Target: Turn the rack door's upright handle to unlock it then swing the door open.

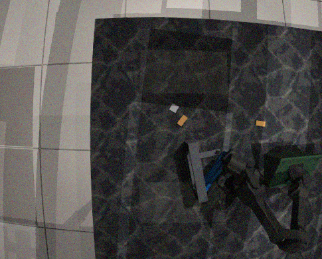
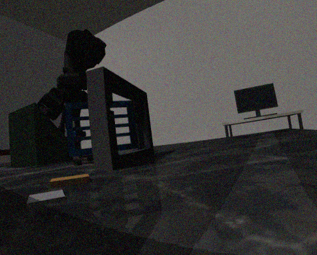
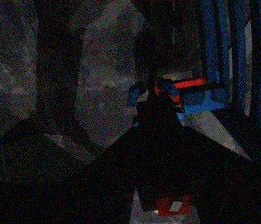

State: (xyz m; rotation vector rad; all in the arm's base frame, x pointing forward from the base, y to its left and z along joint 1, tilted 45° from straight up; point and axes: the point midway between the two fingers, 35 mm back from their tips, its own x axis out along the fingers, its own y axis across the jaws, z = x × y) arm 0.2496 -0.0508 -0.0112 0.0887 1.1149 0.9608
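Beside the grey rectangular frame, the dark fingers grip the handle of the blue slatted door (image 1: 215,171) (image 2: 74,127) (image 3: 212,35), standing ajar.

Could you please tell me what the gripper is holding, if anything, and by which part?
The gripper holds the door by its handle; where along the handle is too dark to tell.

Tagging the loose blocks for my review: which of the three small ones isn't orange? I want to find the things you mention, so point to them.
The pale grey block (image 1: 174,108) (image 2: 46,196); the other two are orange.
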